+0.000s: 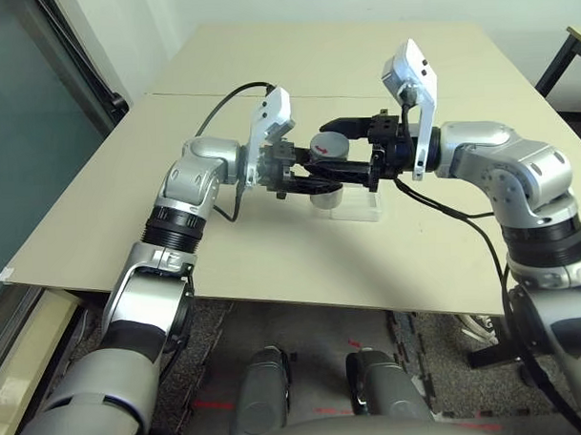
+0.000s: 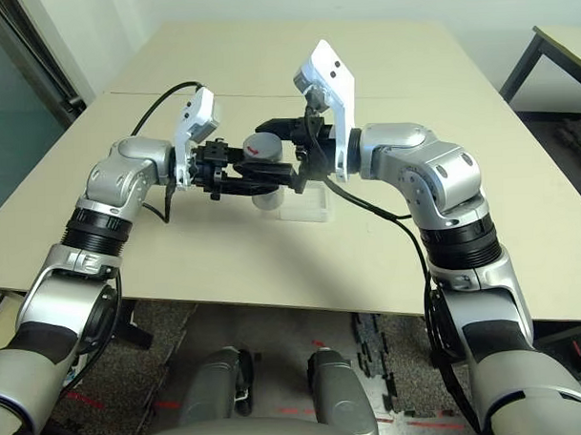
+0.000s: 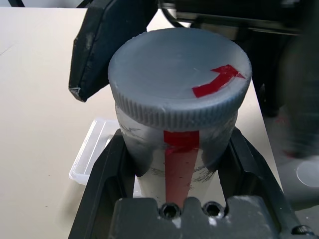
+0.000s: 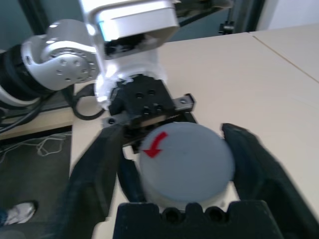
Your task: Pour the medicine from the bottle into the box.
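Note:
The bottle [image 3: 179, 159], silver-grey with a red stripe and a grey cap [image 3: 174, 74] bearing a red arrow, is held upright just above the box [image 1: 362, 211]. My left gripper [image 1: 320, 181] is shut on the bottle's body from the left side. From the right, my right gripper [image 1: 350, 150] reaches in and stands open. Its fingers [image 4: 251, 159] straddle the cap [image 4: 187, 162] with small gaps on both sides. The clear box [image 3: 89, 154] lies on the table under and behind the bottle, partly hidden by it.
The beige table [image 1: 273, 256] stretches wide around the grippers, with a seam across its far half. A dark chair or table frame [image 1: 564, 55] stands at the far right, off the table.

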`<state>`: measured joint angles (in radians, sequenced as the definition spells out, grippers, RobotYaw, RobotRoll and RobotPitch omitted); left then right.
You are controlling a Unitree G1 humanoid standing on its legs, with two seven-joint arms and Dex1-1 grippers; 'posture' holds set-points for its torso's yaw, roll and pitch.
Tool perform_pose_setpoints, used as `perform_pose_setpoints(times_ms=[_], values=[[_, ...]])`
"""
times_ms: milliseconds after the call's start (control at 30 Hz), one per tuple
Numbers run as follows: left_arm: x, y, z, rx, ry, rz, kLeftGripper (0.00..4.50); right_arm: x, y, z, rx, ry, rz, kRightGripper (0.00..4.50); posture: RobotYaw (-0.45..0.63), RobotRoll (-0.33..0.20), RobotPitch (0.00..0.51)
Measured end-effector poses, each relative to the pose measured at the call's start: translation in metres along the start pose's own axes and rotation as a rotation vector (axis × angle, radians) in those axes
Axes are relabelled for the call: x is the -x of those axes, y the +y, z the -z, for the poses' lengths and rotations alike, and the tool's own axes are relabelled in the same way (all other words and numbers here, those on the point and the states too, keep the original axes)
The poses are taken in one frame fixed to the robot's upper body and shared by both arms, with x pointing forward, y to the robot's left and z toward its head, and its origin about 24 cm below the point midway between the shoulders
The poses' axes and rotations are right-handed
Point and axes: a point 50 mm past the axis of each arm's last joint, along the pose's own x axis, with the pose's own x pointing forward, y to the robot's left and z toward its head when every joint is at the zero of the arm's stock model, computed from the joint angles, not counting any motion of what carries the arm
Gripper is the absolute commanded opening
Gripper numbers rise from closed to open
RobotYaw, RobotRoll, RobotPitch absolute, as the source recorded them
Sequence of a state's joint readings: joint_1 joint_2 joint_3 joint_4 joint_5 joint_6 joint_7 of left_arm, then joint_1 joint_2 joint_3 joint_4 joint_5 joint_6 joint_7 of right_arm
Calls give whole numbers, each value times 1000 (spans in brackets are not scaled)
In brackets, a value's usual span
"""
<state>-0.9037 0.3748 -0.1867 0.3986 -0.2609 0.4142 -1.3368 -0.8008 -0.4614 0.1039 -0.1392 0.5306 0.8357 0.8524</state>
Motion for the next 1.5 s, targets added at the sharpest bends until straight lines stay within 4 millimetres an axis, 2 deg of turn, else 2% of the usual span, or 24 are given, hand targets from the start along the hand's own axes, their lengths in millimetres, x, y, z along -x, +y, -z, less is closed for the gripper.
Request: perform_pose_setpoints(times_ms=[33,233,533,733,1033,1133,1233,1333,1500], values=[[0,0,0,0,1,0,2458,0,0,0,0,-2,1,2579,41,0,60],[2,-2,-4,-7,9,-1,2458,-1,-4,0,5,-35,-49,2581,37,0,56],[-3,-9,-26,-52,-34,45,2458,4,-28,-15,60,-122,-361,2580,52,0,72],[-3,-14,-34,-64,-32,58,2458,-3,-42,-23,99,-110,-551,2580,89,0,81],[3,-13,-23,-10,-10,-2,2458,-15,-49,-16,108,-80,-553,2580,99,0,89],[1,-14,-25,-16,-9,-6,2458,-13,-50,-20,160,-67,-538,3597,92,0,87],[-9,-19,-29,-35,-25,31,2458,-11,-45,-28,225,-50,-541,4500,89,0,86],[-13,-21,-29,-47,-24,44,2458,0,-40,-25,231,-58,-487,4500,76,0,84],[-13,-22,-28,-55,-31,47,2458,12,-24,-9,142,-101,-317,4500,37,0,86]])
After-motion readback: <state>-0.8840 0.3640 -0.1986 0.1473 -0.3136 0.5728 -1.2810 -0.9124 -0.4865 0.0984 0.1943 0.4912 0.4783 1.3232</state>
